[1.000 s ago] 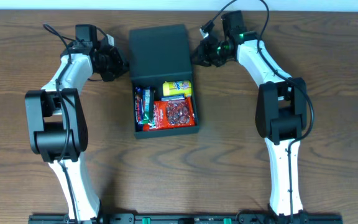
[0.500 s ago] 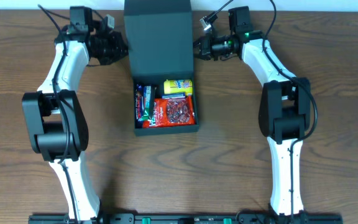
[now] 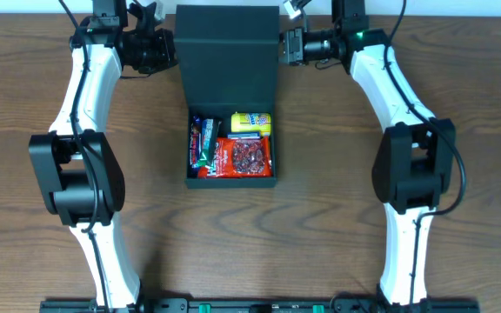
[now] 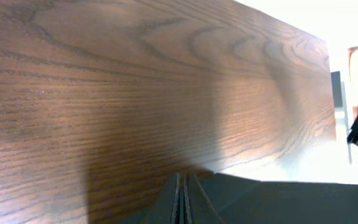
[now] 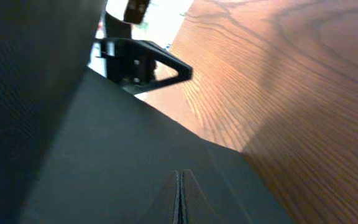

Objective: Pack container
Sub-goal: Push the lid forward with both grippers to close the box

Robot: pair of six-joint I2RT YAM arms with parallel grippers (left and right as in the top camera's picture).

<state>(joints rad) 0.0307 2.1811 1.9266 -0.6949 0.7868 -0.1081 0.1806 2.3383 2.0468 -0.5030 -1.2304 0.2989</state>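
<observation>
At the far edge, left gripper [image 3: 169, 52] and right gripper [image 3: 284, 46] flank the container [image 3: 229, 69] lid. Both shut; hold unclear.

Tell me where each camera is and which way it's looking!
Overhead: sits above the table, looking straight down at the open container and its snack packets; both arms show, with the left gripper and right gripper either side of the lid.
Left wrist: rides the left arm, looking low across the wood; its shut gripper shows at the bottom.
Right wrist: rides the right arm, looking along the dark lid; its shut gripper shows at the bottom.
Shared: all three see the lid and the table.
</observation>
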